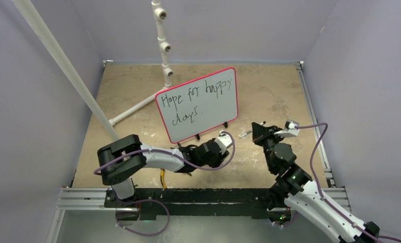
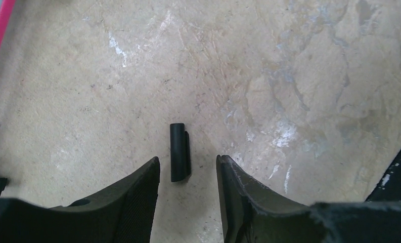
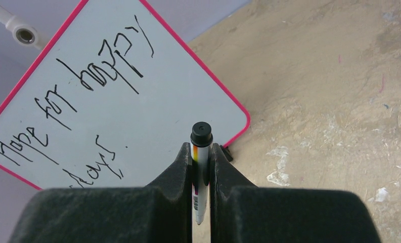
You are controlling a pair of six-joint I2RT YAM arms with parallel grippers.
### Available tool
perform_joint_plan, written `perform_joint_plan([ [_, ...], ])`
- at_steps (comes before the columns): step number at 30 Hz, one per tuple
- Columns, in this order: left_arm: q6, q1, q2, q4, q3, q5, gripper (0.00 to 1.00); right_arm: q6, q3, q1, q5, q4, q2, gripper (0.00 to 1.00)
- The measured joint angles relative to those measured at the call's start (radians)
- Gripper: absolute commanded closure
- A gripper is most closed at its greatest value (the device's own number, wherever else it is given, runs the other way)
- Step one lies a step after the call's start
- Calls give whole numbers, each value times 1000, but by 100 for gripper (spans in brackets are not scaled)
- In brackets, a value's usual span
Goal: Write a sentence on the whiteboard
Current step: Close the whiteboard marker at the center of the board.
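Scuffed tan table, grey walls. The whiteboard stands mid-table w/ the sentence "Hope for happy days" on it. My right gripper is clamped on the marker. On the left gripper the jaws stand apart. A black cap lies flat btwn the fingertips, untouched, long axis parallel to them. Left arm's nearest, so I reckon it closes next.

Mottled tan table, whiteboard standing, black cap lying
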Motion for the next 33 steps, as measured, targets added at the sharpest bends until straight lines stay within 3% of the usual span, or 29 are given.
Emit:
perform_joint_plan([
  [5,7,0,50,-28,31,-53,65,-5,0,0,0,0,-6,100],
  [14,0,-2,70,-33,44,-90,100,-4,0,0,-8,-2,-8,100],
  [21,-11,-2,46,35,-11,-108,100,4,7,0,-89,-15,-21,100],
  [33,-10,-2,-288,357,-435,-66,100,118,-124,0,-360,103,-43,100],
])
